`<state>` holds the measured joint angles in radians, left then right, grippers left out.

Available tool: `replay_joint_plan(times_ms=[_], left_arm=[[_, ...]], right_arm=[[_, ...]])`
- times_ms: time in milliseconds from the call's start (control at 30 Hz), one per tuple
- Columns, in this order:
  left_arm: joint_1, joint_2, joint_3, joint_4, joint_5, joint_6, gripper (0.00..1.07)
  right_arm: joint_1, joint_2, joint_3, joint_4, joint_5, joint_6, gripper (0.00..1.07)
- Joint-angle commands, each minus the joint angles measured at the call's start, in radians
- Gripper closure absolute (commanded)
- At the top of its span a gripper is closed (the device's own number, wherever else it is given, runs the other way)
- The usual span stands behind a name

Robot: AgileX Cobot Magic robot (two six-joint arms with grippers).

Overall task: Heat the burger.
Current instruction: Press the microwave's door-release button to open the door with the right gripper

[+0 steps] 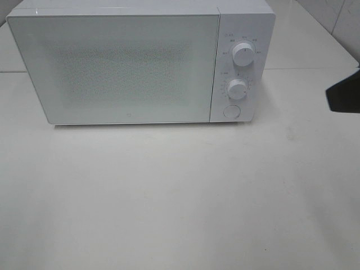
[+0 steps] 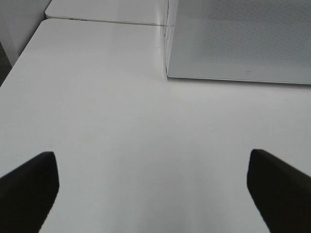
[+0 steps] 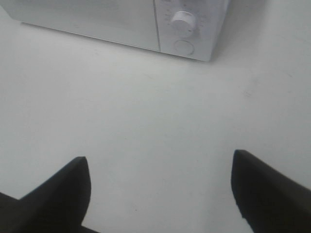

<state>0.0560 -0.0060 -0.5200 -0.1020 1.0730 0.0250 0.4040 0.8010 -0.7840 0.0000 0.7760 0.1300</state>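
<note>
The burger is out of view in every frame. A white microwave (image 1: pixel 140 62) stands at the back of the table with its door shut; two round knobs (image 1: pixel 243 54) and a round button (image 1: pixel 231 111) sit on its right panel. My left gripper (image 2: pixel 153 189) is open over bare table, left of the microwave's front corner (image 2: pixel 167 73). My right gripper (image 3: pixel 160 189) is also open, with nothing between its fingers, in front of the control panel (image 3: pixel 183 29). A dark part of the right arm (image 1: pixel 344 93) shows at the right edge of the high view.
The white tabletop (image 1: pixel 180 197) stretches wide in front of the microwave. A seam between table sections (image 2: pixel 107 20) runs behind its left side. A tiled wall (image 1: pixel 337 17) rises at the back right.
</note>
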Motion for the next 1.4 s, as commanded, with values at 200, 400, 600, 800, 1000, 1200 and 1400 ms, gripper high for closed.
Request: replay_joint_plan(times_ms=[200, 400, 600, 800, 1000, 1200, 1400], left_arm=[[0.003, -0.022, 0.001, 0.0, 0.0, -0.001, 0.09], [0.003, -0.022, 0.001, 0.0, 0.0, -0.001, 0.09], [0.003, -0.022, 0.001, 0.0, 0.0, -0.001, 0.09], [0.003, -0.022, 0.001, 0.0, 0.0, -0.001, 0.09], [0.003, -0.022, 0.001, 0.0, 0.0, -0.001, 0.09], [0.003, -0.02, 0.001, 0.0, 0.0, -0.001, 0.09], [0.003, -0.017, 0.001, 0.001, 0.0, -0.001, 0.09]], right_arm=[[-0.203, -0.242, 0.113, -0.013, 0.068, -0.059, 0.31], [-0.282, -0.451, 0.176, -0.013, 0.089, -0.061, 0.31], [-0.333, -0.654, 0.255, -0.015, 0.088, -0.061, 0.31], [-0.343, -0.756, 0.263, -0.017, 0.086, -0.061, 0.31], [-0.343, -0.814, 0.262, -0.017, 0.107, -0.061, 0.31], [-0.343, -0.831, 0.284, -0.021, 0.222, -0.061, 0.31], [-0.343, -0.831, 0.287, -0.018, 0.217, -0.067, 0.31]])
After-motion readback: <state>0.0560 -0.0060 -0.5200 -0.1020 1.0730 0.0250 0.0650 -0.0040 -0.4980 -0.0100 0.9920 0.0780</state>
